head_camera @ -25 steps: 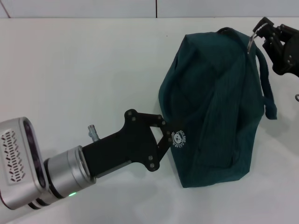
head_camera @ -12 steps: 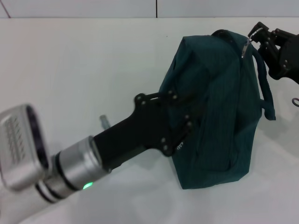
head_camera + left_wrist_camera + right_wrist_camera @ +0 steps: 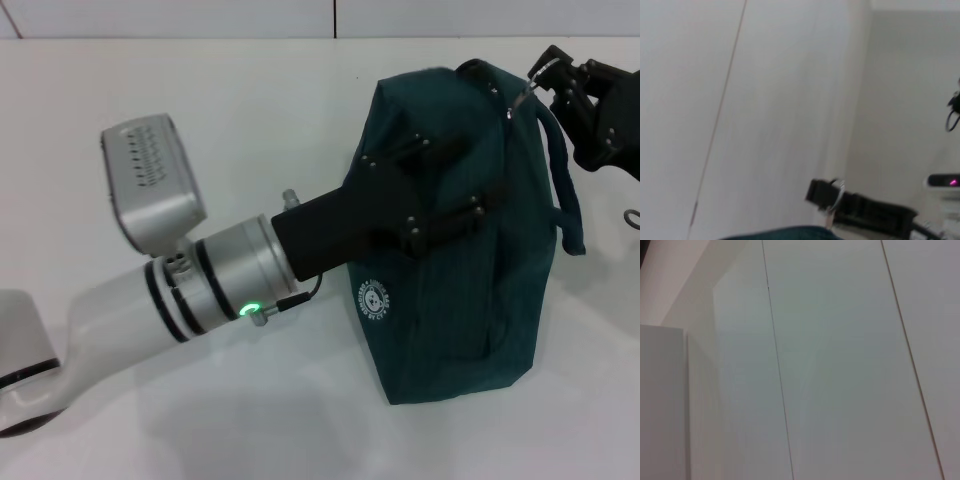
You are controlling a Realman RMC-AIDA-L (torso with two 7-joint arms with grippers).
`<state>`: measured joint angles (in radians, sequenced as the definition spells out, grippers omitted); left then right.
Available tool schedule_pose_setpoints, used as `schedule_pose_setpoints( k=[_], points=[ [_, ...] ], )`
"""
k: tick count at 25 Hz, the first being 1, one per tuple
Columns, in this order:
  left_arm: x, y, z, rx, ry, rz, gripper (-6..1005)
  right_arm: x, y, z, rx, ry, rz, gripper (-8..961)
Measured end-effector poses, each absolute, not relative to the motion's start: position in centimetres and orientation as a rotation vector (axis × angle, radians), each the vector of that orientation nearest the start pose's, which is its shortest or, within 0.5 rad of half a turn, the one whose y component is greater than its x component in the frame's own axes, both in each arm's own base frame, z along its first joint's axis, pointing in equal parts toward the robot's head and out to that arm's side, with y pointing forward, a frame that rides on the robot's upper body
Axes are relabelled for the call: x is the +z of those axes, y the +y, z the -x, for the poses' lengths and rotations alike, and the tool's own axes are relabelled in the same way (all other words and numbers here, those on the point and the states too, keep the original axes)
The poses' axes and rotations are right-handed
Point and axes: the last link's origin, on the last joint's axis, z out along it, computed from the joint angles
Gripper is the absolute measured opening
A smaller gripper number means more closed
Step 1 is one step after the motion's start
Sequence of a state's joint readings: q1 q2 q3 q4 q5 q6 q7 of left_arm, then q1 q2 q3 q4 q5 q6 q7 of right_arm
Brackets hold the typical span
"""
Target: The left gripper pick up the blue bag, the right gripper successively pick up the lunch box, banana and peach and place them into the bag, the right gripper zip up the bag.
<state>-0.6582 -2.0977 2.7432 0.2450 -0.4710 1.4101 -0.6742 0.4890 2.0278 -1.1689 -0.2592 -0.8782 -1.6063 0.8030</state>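
Head view: the blue bag (image 3: 460, 230) lies on its side on a white table (image 3: 200, 120), toward the right. The left gripper (image 3: 450, 190), black on a silver wrist with a green light, has swung up from the bag's lower left edge, where it sat beside the round white logo (image 3: 375, 298) a second ago, and now lies across the upper middle of the bag, the wrist rolled so its white housing points up. Its fingers press against the fabric; they are opening and pinch no cloth. At the bag's top right corner the right gripper (image 3: 548, 78) pinches the metal ring pull (image 3: 527, 92) of the zipper, which has travelled slightly left along the top edge. The zipper looks closed or nearly so, suggesting the final zipping step is about finished. No lunch box, banana or peach is visible; presumably they are inside.

Left wrist view: mostly pale wall, with a sliver of teal fabric at the frame's edge and the right gripper farther off, holding the ring.

Right wrist view: only blank white panels.
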Motion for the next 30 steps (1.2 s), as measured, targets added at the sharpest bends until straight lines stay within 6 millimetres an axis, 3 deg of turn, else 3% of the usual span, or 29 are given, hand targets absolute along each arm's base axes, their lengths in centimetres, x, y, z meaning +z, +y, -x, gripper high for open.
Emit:
schedule_pose_setpoints(
  k=[7,17,23,30],
  points=[
    [-11.7,30.0,17.3,-1.262,-0.406,2.464,825,0.9,32.4,-24.3,1.328,0.293,2.156,27],
    [-11.3,29.5,18.3,-1.242,-0.335,2.415,724,0.9,32.5,-24.3,1.322,0.294,2.154,26],
    [-11.0,28.7,18.7,-1.245,-0.238,2.395,531,0.8,32.3,-24.3,1.322,0.291,2.162,26],
    [-10.4,27.7,19.0,-1.256,-0.098,2.401,237,0.7,32.1,-24.2,1.323,0.27,2.193,26]
  ],
)
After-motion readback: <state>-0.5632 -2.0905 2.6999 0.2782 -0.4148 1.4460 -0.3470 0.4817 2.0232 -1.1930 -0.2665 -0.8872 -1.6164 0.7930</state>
